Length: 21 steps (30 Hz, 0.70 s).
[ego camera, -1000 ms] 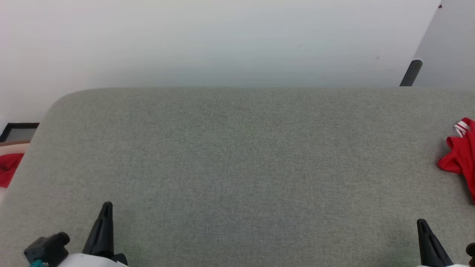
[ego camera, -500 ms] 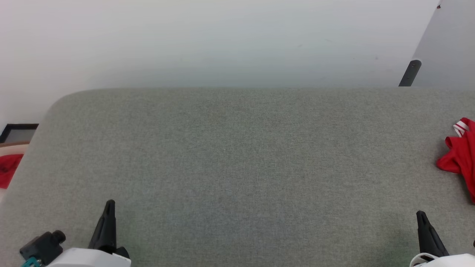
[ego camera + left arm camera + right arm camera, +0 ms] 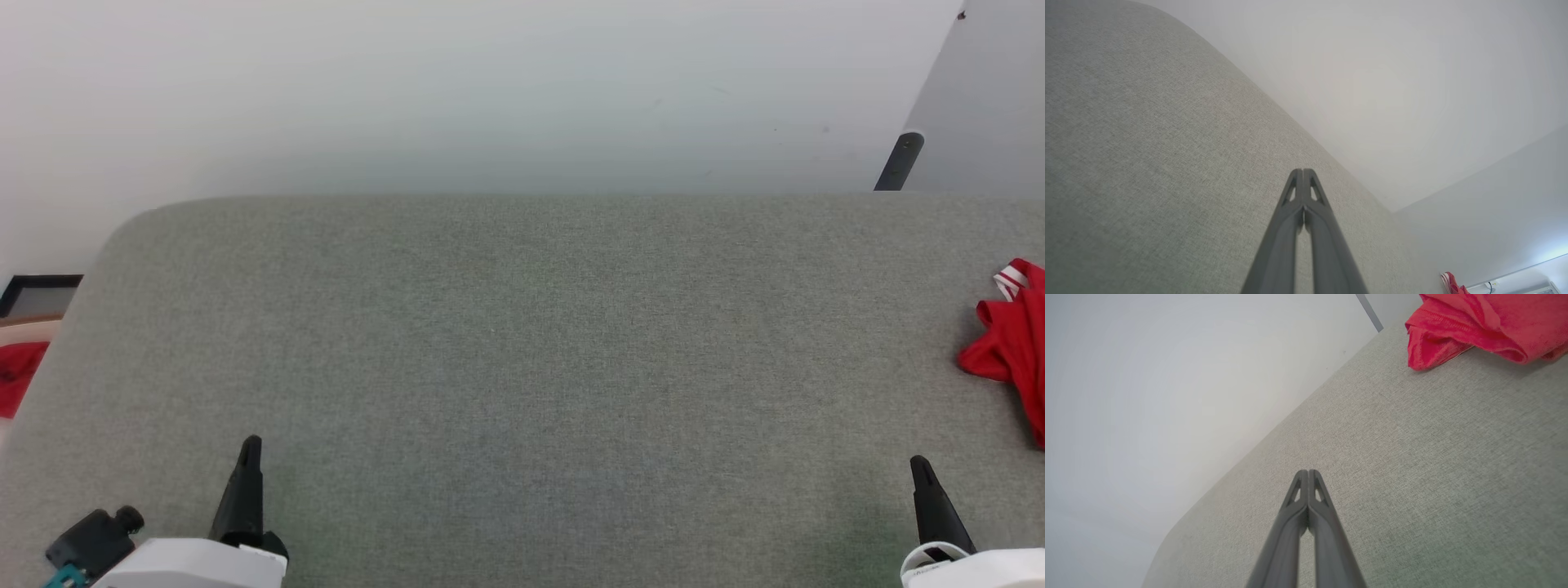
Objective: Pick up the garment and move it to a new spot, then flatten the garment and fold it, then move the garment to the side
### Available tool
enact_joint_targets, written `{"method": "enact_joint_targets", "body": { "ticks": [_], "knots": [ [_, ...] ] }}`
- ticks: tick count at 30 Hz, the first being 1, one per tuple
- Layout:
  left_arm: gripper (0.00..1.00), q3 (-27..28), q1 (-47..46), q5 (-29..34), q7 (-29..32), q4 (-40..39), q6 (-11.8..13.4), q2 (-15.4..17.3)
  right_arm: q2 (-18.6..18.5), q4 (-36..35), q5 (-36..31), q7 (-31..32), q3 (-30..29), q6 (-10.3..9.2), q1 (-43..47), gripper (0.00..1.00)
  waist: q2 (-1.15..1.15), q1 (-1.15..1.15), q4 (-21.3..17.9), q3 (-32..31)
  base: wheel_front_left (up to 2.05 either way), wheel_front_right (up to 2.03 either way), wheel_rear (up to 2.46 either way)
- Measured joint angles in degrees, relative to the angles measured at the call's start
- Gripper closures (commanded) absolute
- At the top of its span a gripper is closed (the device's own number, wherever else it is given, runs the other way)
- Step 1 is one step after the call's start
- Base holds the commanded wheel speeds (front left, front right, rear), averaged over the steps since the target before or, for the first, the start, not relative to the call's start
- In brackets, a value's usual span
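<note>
I see my left pincer [image 3: 251, 445] and right pincer [image 3: 919, 465] pressed together, empty, the shirt [image 3: 1011, 347] cut off at the right edge of the bench [image 3: 522, 327].

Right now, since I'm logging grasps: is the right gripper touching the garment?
Apart. The right wrist view shows a bare stretch of grey fabric surface between the shut right gripper and the garment.

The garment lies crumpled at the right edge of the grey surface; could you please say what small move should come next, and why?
Probably the right gripper should open and reach forward and right toward the garment. It is the nearer one, its jaws are shut on nothing, and the garment lies crumpled and untouched on the grey surface, far from the left gripper.
</note>
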Motion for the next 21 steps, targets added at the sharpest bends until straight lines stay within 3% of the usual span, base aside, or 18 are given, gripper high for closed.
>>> {"method": "enact_joint_targets", "body": {
  "ticks": [21],
  "knots": [
    [1.0,0.8,-1.5,-12.1,3.7,0.7,0.0,-2.0,1.3,0.0,13.5,3.5,-0.6,0.0,-2.2,1.0,0.0,0.0,-0.3,-0.1,0.0,0.0,0.0]
  ]
}}
